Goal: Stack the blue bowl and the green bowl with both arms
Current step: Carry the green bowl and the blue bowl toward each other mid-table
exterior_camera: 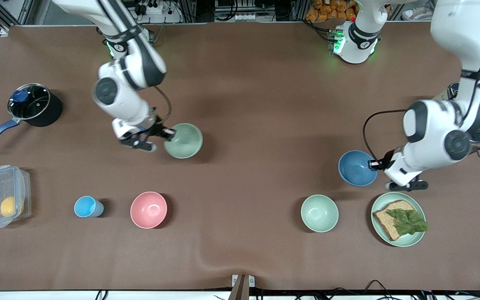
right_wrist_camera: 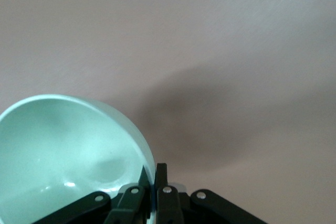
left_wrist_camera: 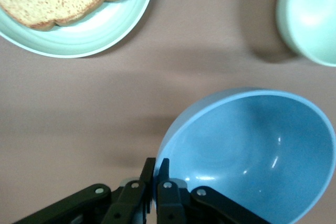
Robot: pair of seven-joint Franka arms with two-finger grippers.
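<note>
Front view: the right gripper (exterior_camera: 169, 134) is clamped on the rim of the green bowl (exterior_camera: 183, 141) at the bowl's nine o'clock edge, toward the right arm's end of the table. The bowl's mouth faces up toward the camera; being round, it has no long axis. The left gripper (exterior_camera: 374, 164) is clamped on the rim of the blue bowl (exterior_camera: 356, 168) at its three o'clock edge, toward the left arm's end; its mouth also faces up. Nearer the camera than the blue bowl sit the mint bowl (exterior_camera: 319, 213) at seven o'clock and the plate (exterior_camera: 415, 239) with bread (exterior_camera: 386, 223) and lettuce (exterior_camera: 408, 221) at five o'clock. Only this view shows the pink bowl (exterior_camera: 148, 209), the cup (exterior_camera: 87, 206), the pot (exterior_camera: 34, 104) and the plastic box (exterior_camera: 1, 196).

Left wrist view: the fingers (left_wrist_camera: 164, 179) pinch the blue bowl's (left_wrist_camera: 257, 150) rim, one inside and one outside, a detail the front view hides. The bowl looks tilted. The plate (left_wrist_camera: 100, 32) and the mint bowl (left_wrist_camera: 310, 14) lie apart from it.

Right wrist view: the fingers (right_wrist_camera: 160, 182) close on the green bowl's (right_wrist_camera: 68, 150) rim the same way, over bare table (right_wrist_camera: 220, 51).
</note>
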